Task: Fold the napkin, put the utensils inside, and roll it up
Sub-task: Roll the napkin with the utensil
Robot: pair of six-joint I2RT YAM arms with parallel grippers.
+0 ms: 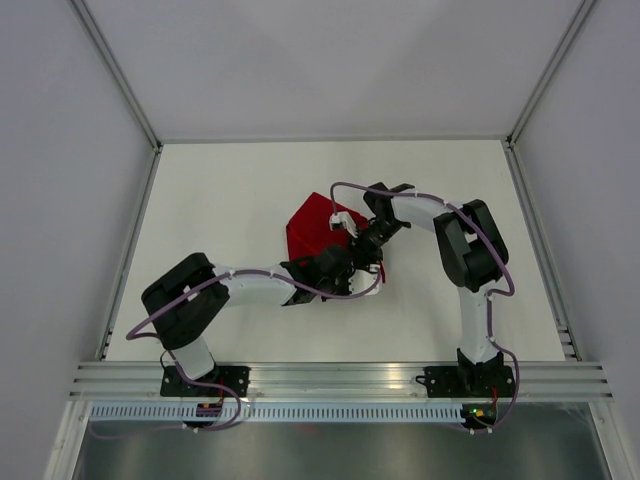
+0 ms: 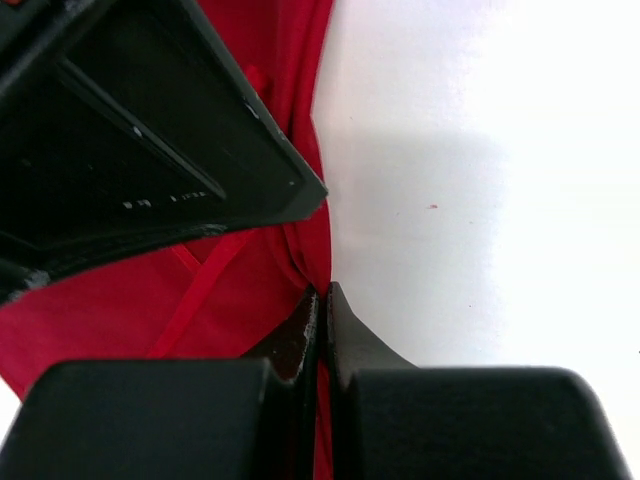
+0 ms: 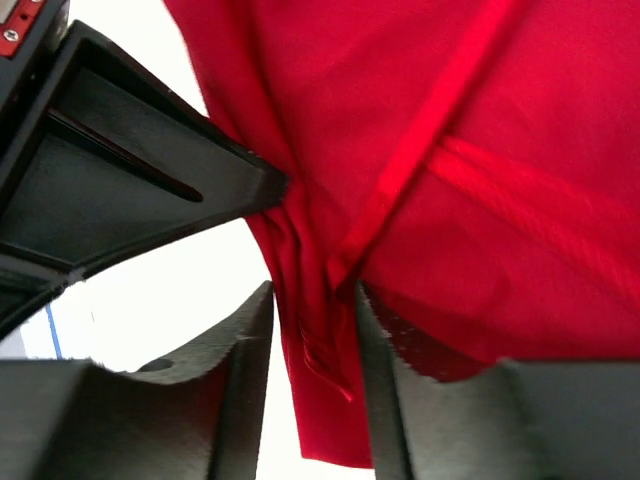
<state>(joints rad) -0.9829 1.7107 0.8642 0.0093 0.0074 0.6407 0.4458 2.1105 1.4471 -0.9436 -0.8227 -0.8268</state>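
- The napkin (image 1: 312,225) lies mostly flat, bunched only at the grippers, near the middle of the white table (image 1: 220,200). There is bare surface on every side of it, and the side walls (image 1: 60,150) stand well apart from the cloth.
- The step in hand looks to me like the fold, barely begun. The cloth shows creases and no clean fold line, and I see no utensils in any view.
- Both arms meet at the napkin's near-right edge. They are so crowded that each wrist camera has the other's finger filling its upper left.
- The right gripper (image 1: 368,240) has its jaws spread, and a gathered pleat of cloth hangs loose between them, unsqueezed.
- The left gripper (image 1: 338,263) has its jaws pressed together, pinching the cloth's edge, with red showing in the seam between them.
- As I judge it, the next move calls for the two grippers to part. The right one takes a separate corner, then the cloth is drawn out over the bare table.
- The hem (image 3: 415,150), a raised stripe, marks the edge to line up.
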